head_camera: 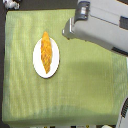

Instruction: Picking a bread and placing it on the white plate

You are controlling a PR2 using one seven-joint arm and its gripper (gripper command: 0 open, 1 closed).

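Arm [100, 25] reached in from the exterior view's upper right, well apart from the white plate [37, 60]. Gripper opening couldn't be made out. Bread [46, 52] lay lengthwise on the plate, untouched.

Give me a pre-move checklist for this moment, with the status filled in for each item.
1. Bread lies on the white plate: ok.
2. Bread inside the plate's rim, no overhang: no, its upper tip sticks out past the rim.
3. Plate sits flat on the green cloth: ok.
4. Arm clear of the plate, up at the exterior view's upper right: ok.
5. Pincer open or shut: cannot tell, its fingers are not distinguishable.
6. Nothing else on the cloth near the plate: ok.
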